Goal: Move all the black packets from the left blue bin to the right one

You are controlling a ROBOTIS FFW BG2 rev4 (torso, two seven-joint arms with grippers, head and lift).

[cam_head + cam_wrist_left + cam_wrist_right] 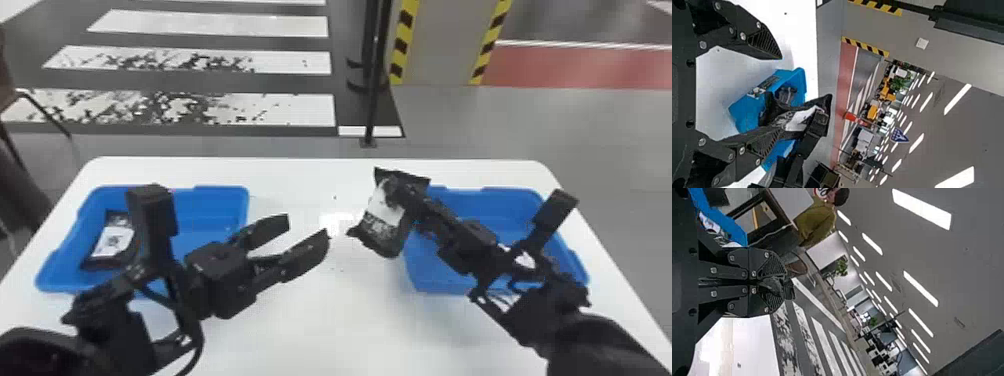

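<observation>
White labels (387, 211) with dark print are carried by the black packets; the print is not made out here. One black packet (381, 238) is clamped between the closed fingertips of the right gripper (392, 190), held tilted over the table (320, 330), just beside the left wall of the right blue bin (417, 275). That bin is set towards the table's far right corner. Towards the far left corner the left blue bin (235, 200) is placed, and another black packet (95, 265) is laid along its left side, label up. The left gripper (308, 228) is held over the table between the bins, fingers spread apart, nothing gripped. In the left wrist view, a sticker (756, 92) is seen on the right bin's outer wall, and something dark (786, 94) inside it is too covered to be told. A blue sign (899, 135) and an orange cone (850, 116) are also shown there, farther off. In the right wrist view, a round red-rimmed sign (822, 192) and a green plant (841, 267) are seen.
</observation>
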